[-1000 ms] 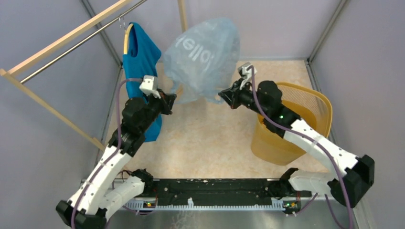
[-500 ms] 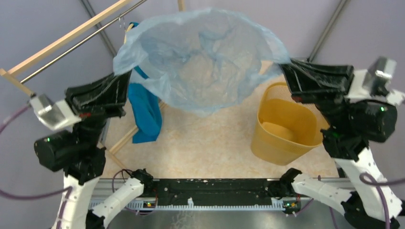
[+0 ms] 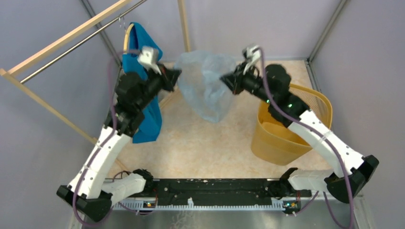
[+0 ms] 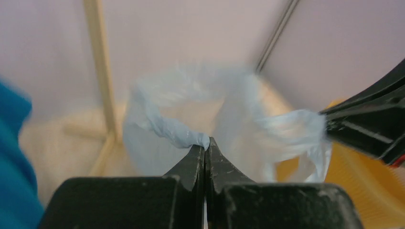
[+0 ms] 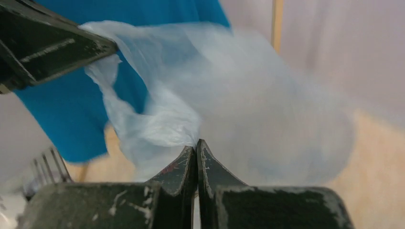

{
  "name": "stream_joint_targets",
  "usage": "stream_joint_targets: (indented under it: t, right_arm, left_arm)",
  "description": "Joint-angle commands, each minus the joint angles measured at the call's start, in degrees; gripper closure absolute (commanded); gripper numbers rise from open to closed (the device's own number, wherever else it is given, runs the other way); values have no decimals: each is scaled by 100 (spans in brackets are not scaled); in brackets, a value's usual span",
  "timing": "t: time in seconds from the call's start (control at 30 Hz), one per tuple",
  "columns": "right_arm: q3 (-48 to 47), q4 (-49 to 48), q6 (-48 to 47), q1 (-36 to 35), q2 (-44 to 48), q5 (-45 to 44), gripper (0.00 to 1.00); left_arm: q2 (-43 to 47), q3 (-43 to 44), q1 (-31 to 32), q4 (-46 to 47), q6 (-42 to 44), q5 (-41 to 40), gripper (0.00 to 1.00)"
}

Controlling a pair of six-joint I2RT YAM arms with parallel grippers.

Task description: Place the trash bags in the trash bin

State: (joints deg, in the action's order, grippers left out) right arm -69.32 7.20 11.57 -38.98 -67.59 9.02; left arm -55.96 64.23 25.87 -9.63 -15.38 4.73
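The pale blue-grey trash bag point(image 3: 204, 87) hangs in the air between my two grippers, above the back middle of the table. My left gripper point(image 3: 177, 74) is shut on its left edge; in the left wrist view point(image 4: 206, 141) a twisted strip of bag point(image 4: 176, 136) runs from the tips. My right gripper point(image 3: 224, 78) is shut on its right edge, seen in the right wrist view point(image 5: 197, 142) with the bag point(image 5: 229, 95) spread in front. The yellow-orange trash bin point(image 3: 315, 98) stands at the right, under my right arm, apart from the bag.
A teal-blue shirt point(image 3: 143, 52) hangs on a hanger from the wooden rack point(image 3: 71, 33) at the back left, just behind my left arm. A wooden post point(image 3: 184, 24) stands behind the bag. Grey walls enclose the table.
Both arms came back down from a high, wide-spread pose and closer together. The bag, stretched wide open half a second ago, now hangs narrower and lower between them.
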Motion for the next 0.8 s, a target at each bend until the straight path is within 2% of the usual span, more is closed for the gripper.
stream_joint_targets:
  t: [0.0,0.07,0.13,0.2,0.33,0.43,0.53,0.57,0.63,0.7,0.77]
  right_arm:
    - [-2687,-547,-331,-12,272,426,100]
    - [-2649,-1172,-141,-13,655,1131,100]
    - [-1807,-2335,46,-19,1300,1636,100]
    - [-932,-2925,110,-21,1805,1305,100]
    - [127,-1938,135,-6,1729,96,100]
    - [918,-1510,476,-11,1342,95,100]
    - [1254,-1571,669,-1,1162,7,100]
    - [1130,-1580,627,6,1132,-83,100]
    - [602,-1527,387,11,1019,-101,100]
    - [-254,-1322,39,5,823,0,100]
    - [-1250,-1103,-39,11,654,267,100]
  left_arm:
    - [-326,3388,-12,991,341,1201,100]
    - [-164,3652,-12,1267,197,1828,100]
    - [358,2972,-12,2049,8,2006,100]
    - [909,1962,-12,2332,-119,1536,100]
    - [1229,414,-5,1280,-210,280,100]
    - [1148,-428,-12,532,-385,87,100]
    - [1236,-888,-16,390,-382,-388,100]
    - [1229,-844,-17,466,-323,-564,100]
    - [1016,-293,-12,623,-17,-359,100]
    - [571,820,-12,534,255,-70,100]
    - [160,2377,-12,402,290,462,100]
